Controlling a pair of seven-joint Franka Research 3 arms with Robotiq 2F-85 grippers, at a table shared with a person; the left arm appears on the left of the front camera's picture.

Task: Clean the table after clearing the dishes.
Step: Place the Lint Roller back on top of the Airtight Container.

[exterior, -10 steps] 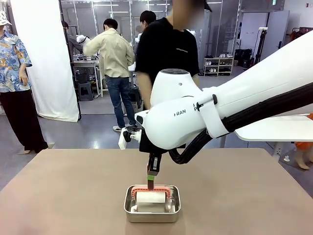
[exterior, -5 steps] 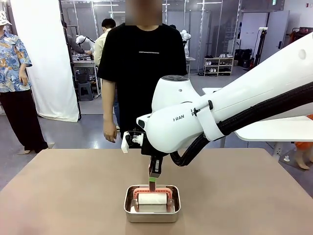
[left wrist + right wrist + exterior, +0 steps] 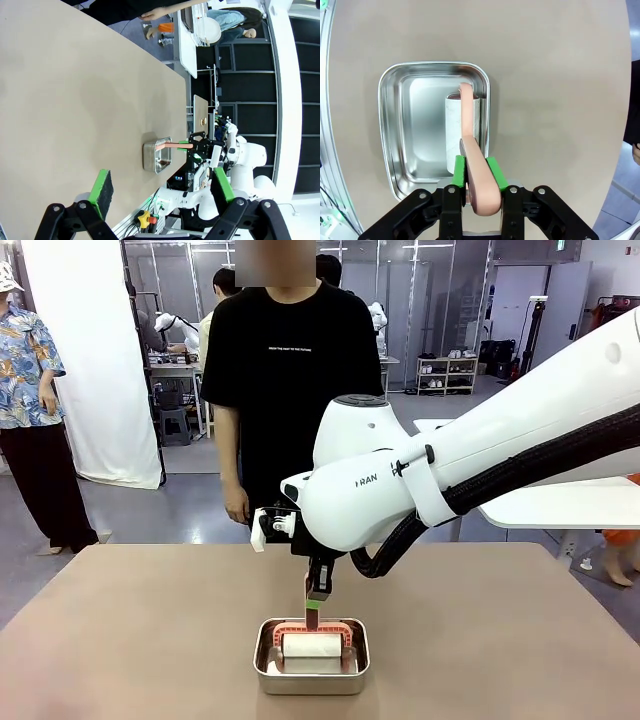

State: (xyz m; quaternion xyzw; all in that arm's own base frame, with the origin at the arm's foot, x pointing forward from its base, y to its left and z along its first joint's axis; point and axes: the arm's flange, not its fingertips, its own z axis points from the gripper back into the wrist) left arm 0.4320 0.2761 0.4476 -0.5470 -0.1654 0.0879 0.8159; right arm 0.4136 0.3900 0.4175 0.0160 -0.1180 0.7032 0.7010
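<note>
Nearest the robot's edge of the beige worktop (image 3: 150, 640), a small steel pan (image 3: 311, 668) sits about midway across. Inside it lies a lint roller (image 3: 311, 644) with a white roll and a salmon-pink handle (image 3: 476, 175). The right gripper (image 3: 312, 608) hangs straight over the pan, its green-padded fingers (image 3: 458, 172) pinching the roller's handle between them, the roll resting in the pan. In the right wrist view the handle runs from the clamped pads down to the white roll against the pan's inner wall. The left gripper (image 3: 162, 187) sits back off the worktop's edge, its fingers spread wide with nothing between them, looking along the worktop at the pan and the other arm. The rest of the worktop is bare. At its far side stands a person in a black T-shirt (image 3: 290, 370), arms hanging down.
</note>
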